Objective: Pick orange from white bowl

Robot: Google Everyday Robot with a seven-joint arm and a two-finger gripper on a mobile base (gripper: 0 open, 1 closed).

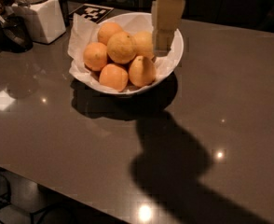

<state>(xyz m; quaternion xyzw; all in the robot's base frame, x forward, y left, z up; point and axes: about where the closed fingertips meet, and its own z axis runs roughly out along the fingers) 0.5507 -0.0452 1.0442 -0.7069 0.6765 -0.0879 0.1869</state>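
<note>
The white bowl [174, 62], lined with crinkled white paper, stands at the back middle of the dark table. It holds several orange fruits. The orange [121, 47], duller, yellowish and the biggest, lies on top in the middle of the pile. Smaller, deeper-orange fruits lie around it, such as one at the front [113, 76] and one at the left [95, 56]. My gripper [161, 48] hangs down from above over the right inner side of the bowl. It is just right of the orange and in front of a fruit [144, 42] behind it. It holds nothing that I can see.
A white square canister [41, 20] with a lidded jar top stands at the back left. A dark utensil [13, 29] lies beside it. A black-and-white marker tag [94, 12] lies behind the bowl. The table's front edge [58, 190] runs diagonally at the lower left.
</note>
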